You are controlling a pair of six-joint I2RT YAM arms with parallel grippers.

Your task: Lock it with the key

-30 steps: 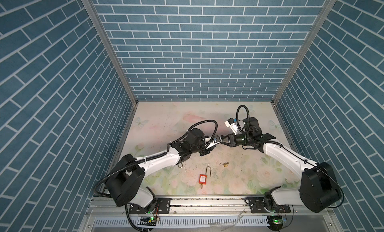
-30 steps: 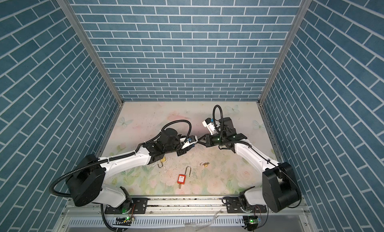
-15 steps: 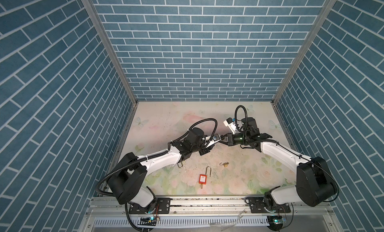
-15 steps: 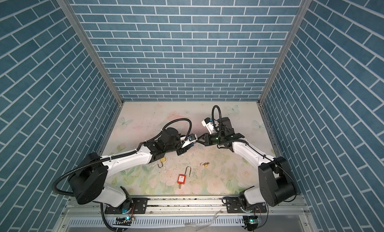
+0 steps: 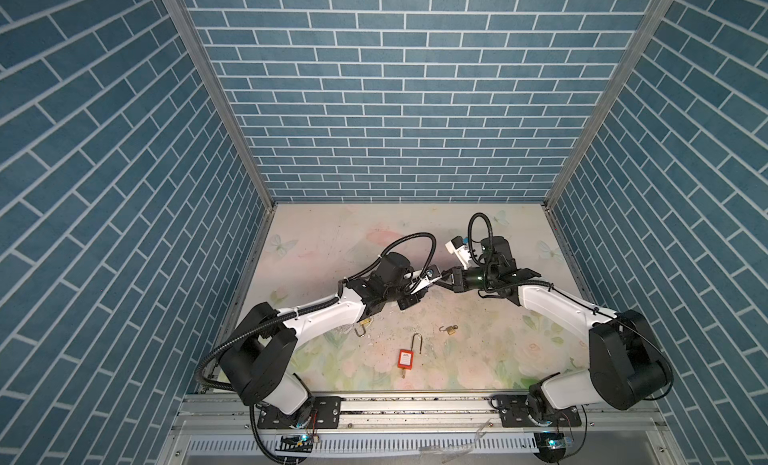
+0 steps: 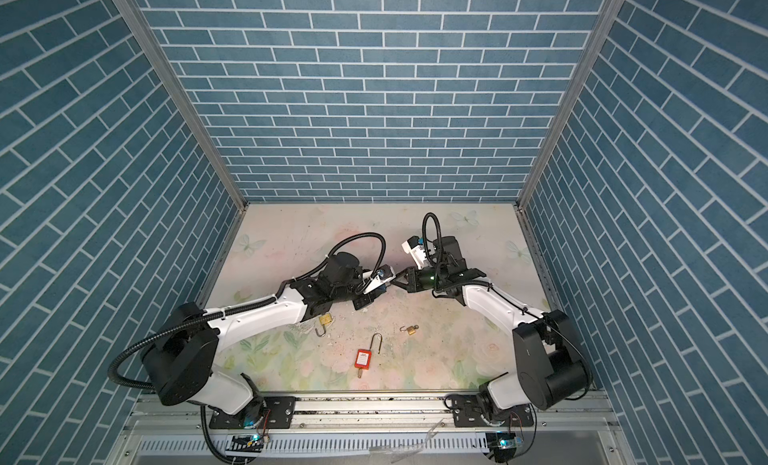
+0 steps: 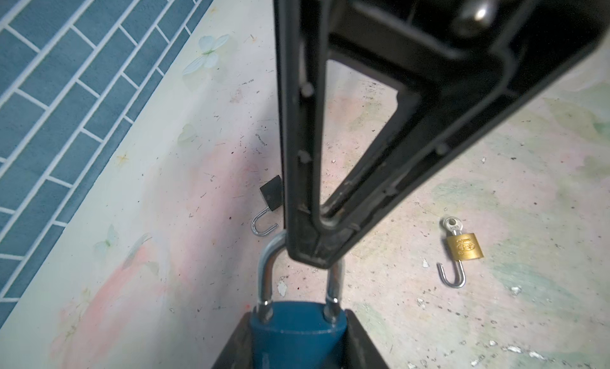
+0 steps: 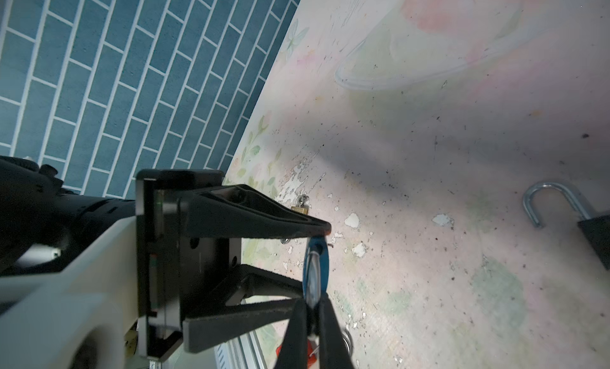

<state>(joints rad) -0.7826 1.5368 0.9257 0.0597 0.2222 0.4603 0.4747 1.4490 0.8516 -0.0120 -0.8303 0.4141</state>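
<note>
The left gripper (image 7: 297, 318) is clenched on the blue lock (image 7: 297, 337), its two fingers (image 7: 359, 347) pressed against the sides of the body, and it holds the lock off the table (image 5: 332, 242) near the middle, shackle (image 7: 265, 275) pointing away from the wrist. Both legs of the shackle go into the body. The keyhole end is hidden between the fingers. The right gripper (image 7: 312, 252) comes in from the opposite side with its jaws closed, and its tip lies against the top bend of the shackle. Whether it pinches the metal or only touches it cannot be told. In both top views the two grippers meet tip to tip above the table. On the table below, just past the shackle in the left wrist view, lies a black lock (image 7: 271, 192) with its shackle swung open. Off to the side, well apart, lies a brass lock (image 7: 463, 247), also open, with a key (image 7: 451, 226) in it. A red lock (image 5: 406, 359) lies open near the front edge, between the two arm bases.
</note>
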